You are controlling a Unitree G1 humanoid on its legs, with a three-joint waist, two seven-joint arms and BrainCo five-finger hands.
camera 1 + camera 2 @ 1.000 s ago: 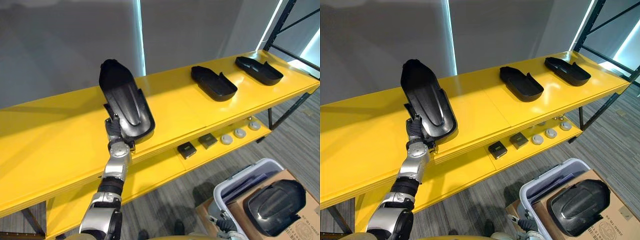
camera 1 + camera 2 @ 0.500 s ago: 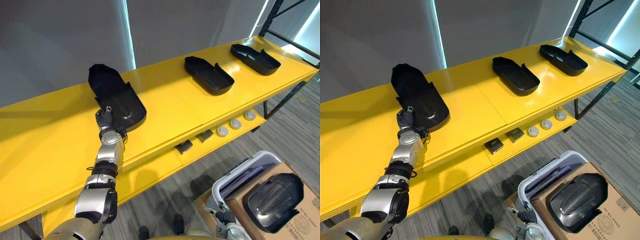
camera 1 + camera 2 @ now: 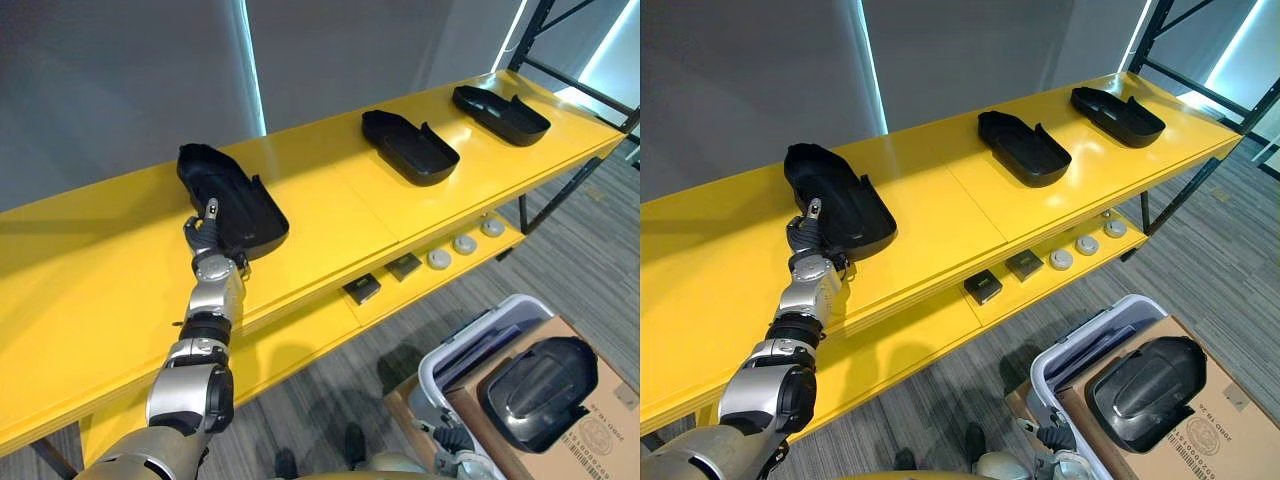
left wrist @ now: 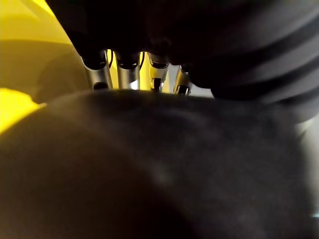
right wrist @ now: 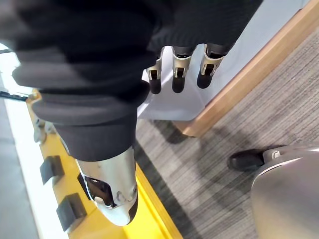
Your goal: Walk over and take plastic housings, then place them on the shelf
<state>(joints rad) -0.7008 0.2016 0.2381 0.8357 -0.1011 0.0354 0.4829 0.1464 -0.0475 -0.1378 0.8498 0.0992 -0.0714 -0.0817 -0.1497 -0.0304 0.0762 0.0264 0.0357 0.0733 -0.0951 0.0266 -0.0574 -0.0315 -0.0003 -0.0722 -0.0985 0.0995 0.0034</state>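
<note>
Three black plastic housings lie hollow side up on the yellow shelf [image 3: 330, 215]: one at the left [image 3: 235, 195], one in the middle [image 3: 410, 147], one at the far right [image 3: 500, 100]. My left hand [image 3: 207, 240] is at the near end of the left housing, open, with fingers [image 4: 97, 74] straight against its dark shell [image 4: 174, 174]. A fourth housing [image 3: 540, 380] lies on a cardboard box [image 3: 590, 440] in a plastic bin. My right hand [image 5: 179, 74] hangs open and empty beside that box.
The lower shelf holds two small black blocks [image 3: 362, 290] and three white round parts [image 3: 464, 243]. The pale plastic bin [image 3: 470, 345] stands on another cardboard box. The rack's black upright [image 3: 540, 210] is at the right, and a grey wall is behind.
The left housing was held tilted up on end; it now lies flat on the shelf. My left hand's fingers have straightened off it. The camera has shifted slightly.
</note>
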